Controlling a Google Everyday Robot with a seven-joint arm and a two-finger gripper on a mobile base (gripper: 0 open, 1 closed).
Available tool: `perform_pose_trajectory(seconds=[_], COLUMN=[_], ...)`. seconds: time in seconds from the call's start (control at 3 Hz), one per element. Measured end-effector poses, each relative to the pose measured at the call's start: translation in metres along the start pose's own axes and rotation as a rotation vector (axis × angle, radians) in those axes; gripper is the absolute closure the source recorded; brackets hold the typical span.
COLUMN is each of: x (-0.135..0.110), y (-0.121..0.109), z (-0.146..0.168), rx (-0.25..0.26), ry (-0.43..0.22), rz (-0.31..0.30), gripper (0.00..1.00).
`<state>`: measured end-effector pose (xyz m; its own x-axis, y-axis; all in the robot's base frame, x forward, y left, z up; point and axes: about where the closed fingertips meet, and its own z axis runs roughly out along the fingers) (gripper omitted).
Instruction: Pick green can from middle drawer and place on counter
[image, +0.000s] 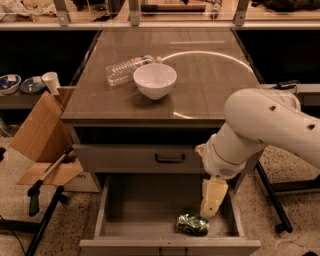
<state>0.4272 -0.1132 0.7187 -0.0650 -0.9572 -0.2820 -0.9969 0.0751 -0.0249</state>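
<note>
A white bowl (155, 80) stands by a clear bottle (125, 70) that lies on its side, the two touching or nearly so. At far left a cardboard box (37, 132) sits tilted, with a white cup (51, 81) and two dishes (9, 83) on a low shelf (30, 99) behind it. The gripper (209, 212) hangs below the closed drawer front (130, 159), toward its right end.
</note>
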Motion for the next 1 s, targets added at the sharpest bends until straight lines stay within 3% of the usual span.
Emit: perform_pose_trajectory(seconds=[0.67, 1.0], x=[-0.001, -0.001], y=[0.025, 0.027], z=[0.039, 0.065], rx=[0.109, 0.130], ry=[0.011, 0.062], rz=[-0.138, -0.210], gripper=[0.00, 0.00])
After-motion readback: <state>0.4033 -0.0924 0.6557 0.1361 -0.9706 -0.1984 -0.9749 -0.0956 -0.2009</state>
